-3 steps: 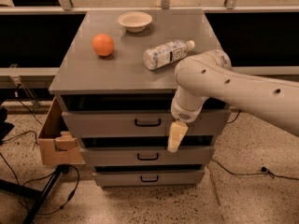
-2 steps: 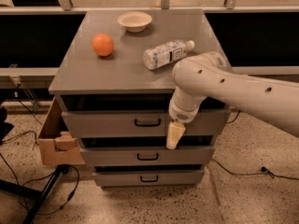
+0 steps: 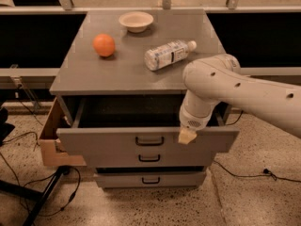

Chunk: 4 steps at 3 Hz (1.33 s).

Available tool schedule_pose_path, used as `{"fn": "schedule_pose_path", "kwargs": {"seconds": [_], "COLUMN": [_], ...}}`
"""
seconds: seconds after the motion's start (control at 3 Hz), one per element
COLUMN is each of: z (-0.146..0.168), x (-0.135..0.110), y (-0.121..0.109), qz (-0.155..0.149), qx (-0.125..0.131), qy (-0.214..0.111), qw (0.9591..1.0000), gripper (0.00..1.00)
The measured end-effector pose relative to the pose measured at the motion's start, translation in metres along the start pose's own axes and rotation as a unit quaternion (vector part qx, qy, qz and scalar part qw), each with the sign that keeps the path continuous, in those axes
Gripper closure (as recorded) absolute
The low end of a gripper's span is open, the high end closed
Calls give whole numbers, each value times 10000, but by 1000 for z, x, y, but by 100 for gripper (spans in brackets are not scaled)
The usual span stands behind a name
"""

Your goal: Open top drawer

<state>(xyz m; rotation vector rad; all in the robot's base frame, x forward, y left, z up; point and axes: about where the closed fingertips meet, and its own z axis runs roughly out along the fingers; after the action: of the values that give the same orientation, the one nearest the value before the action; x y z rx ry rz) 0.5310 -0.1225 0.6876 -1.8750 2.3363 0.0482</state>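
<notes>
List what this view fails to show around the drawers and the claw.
Camera view:
- Top drawer inside: dark under the tabletop, right part behind the arm.
- Claw, at the drawer front's top edge right of the handle: contact with the drawer unclear.
- Bottle label: too small to read.

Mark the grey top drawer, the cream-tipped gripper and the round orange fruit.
grey top drawer (image 3: pixel 103 144): camera view, front panel.
cream-tipped gripper (image 3: pixel 187 136): camera view, tip at drawer front.
round orange fruit (image 3: pixel 104 45): camera view, its middle.
</notes>
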Motion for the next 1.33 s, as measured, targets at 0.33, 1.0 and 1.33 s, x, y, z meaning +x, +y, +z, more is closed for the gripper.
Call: {"fn": "schedule_pose_path", "kwargs": {"seconds": [0.33,1.0,1.33], "z": [0,-58,-60], "x": [0,56,56], "y": [0,45,46], "qz": [0,740,747], "qx": [0,201,209], "qy": [0,-166,-169], "qw": [10000,9969,9968], "gripper": [63,7,0]}}
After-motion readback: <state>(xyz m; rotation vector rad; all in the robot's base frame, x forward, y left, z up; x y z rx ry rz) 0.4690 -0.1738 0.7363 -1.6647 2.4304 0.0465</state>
